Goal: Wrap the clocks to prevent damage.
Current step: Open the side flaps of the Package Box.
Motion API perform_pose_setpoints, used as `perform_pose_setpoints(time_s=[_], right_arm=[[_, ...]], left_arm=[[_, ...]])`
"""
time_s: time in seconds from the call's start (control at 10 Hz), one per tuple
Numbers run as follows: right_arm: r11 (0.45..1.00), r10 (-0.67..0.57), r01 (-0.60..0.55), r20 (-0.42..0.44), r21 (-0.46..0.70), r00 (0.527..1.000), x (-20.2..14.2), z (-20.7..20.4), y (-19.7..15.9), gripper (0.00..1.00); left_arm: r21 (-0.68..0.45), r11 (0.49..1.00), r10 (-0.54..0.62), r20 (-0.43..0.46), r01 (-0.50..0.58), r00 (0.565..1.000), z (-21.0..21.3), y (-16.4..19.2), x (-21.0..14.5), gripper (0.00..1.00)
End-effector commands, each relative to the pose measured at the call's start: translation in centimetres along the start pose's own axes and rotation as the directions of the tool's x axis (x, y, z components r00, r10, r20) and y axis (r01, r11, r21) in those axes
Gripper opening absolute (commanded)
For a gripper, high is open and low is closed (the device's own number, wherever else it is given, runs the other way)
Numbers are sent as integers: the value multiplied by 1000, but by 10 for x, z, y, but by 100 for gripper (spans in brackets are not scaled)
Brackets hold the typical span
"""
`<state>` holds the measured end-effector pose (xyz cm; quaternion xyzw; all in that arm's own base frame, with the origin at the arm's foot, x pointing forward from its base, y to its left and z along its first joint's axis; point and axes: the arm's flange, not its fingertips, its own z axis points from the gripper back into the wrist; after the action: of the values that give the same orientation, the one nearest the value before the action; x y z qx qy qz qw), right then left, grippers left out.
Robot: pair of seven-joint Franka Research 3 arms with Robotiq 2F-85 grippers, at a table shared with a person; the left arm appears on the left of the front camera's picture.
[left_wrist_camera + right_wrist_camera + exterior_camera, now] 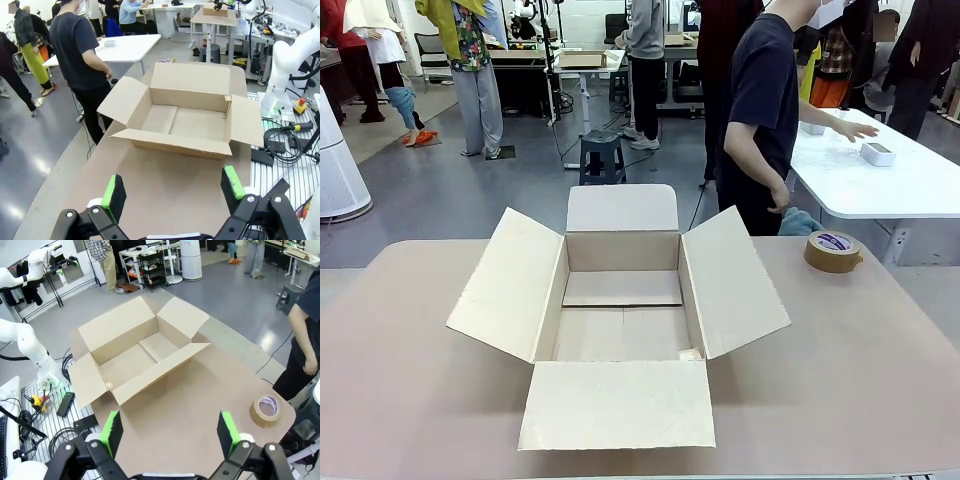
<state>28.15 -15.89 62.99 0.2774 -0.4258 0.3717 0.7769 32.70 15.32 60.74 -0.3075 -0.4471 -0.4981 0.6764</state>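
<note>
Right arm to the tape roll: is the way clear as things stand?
Probably yes. The tape roll lies flat on bare table, well apart from the carton, and the right gripper hangs open above the table with nothing between them. A person stands just beyond the roll, so watch that side.

An open brown cardboard carton (510, 285) sat mid-way on the tan rounded table (860, 380). A roll of brown tape (833, 252) lay at the table's far right, well apart from the carton. Behind the roll stood a person (760, 120).
</note>
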Motion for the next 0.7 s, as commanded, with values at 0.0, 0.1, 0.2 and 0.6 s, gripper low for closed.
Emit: perform_pose_setpoints(time_s=[0.0, 0.1, 0.2, 0.6], right_arm=[[1000, 18, -19, 20, 12, 1000, -2, -3, -1, 100], [1000, 18, -19, 20, 12, 1000, -2, -3, -1, 100], [1000, 18, -19, 20, 12, 1000, -2, -3, -1, 100], [1000, 18, -19, 20, 12, 1000, -2, -3, -1, 100]], left_arm=[[0, 1000, -15, 17, 15, 1000, 0, 2, 1, 100], [0, 1000, -15, 17, 15, 1000, 0, 2, 1, 100], [0, 1000, -15, 17, 15, 1000, 0, 2, 1, 100], [0, 1000, -15, 17, 15, 1000, 0, 2, 1, 100]])
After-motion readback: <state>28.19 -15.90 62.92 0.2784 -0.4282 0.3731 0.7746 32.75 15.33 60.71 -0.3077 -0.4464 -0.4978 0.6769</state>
